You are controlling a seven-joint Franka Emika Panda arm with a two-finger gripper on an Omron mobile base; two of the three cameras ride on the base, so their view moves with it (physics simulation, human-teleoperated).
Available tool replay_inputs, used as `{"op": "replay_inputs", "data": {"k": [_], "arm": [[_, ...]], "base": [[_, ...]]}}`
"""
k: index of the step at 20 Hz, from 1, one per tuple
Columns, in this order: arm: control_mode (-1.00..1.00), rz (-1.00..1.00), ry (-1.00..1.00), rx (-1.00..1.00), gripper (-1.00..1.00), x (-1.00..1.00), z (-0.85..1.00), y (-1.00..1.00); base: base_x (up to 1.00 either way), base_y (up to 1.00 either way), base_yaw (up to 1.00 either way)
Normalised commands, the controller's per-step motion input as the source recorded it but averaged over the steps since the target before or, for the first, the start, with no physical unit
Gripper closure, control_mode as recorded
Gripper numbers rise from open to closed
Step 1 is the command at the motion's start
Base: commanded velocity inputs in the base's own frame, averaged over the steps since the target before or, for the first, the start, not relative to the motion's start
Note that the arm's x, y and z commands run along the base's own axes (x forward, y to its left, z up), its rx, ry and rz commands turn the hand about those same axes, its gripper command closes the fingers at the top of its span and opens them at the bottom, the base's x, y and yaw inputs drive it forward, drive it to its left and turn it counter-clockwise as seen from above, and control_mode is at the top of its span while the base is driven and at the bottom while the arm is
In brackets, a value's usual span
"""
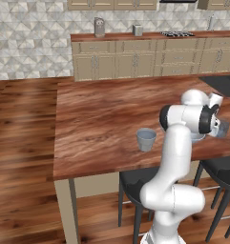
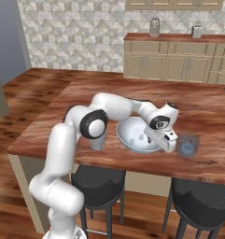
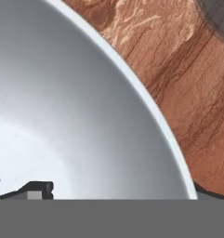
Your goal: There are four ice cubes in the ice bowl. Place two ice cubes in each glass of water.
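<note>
From the left base view, one glass of water (image 1: 146, 139) stands on the wooden counter (image 1: 102, 119) just left of the arm's elbow, with the ice bowl (image 1: 198, 137) mostly hidden behind the arm.

From the right base view, the gripper (image 2: 166, 141) hangs over the ice bowl's (image 2: 135, 135) right rim; a second glass (image 2: 187, 146) stands just right of the bowl, and ice cubes (image 2: 142, 137) lie inside.

In the hand view, the ice bowl's (image 3: 85, 116) wall sits close, and the jaws are spread wide, holding nothing.

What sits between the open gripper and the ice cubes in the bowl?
Nothing visible. The gripper hangs over the near right rim of the bowl, and the ice cubes lie uncovered inside it.
</note>
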Motion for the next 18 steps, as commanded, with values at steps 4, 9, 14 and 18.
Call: {"op": "replay_inputs", "data": {"k": [4,9,14,18], "arm": [[-1.00,-0.16,0.00,0.00,-1.00,0.14,-0.05,-0.03],[-1.00,-0.15,0.00,0.00,-1.00,0.01,0.03,0.09],[-1.00,-0.14,0.00,0.00,-1.00,0.00,0.14,0.21],[-1.00,-0.13,0.00,0.00,-1.00,0.00,0.17,0.08]], "base": [[0.00,0.00,0.00],[0.00,0.00,0.00],[0.00,0.00,0.00],[0.00,0.00,0.00]]}}
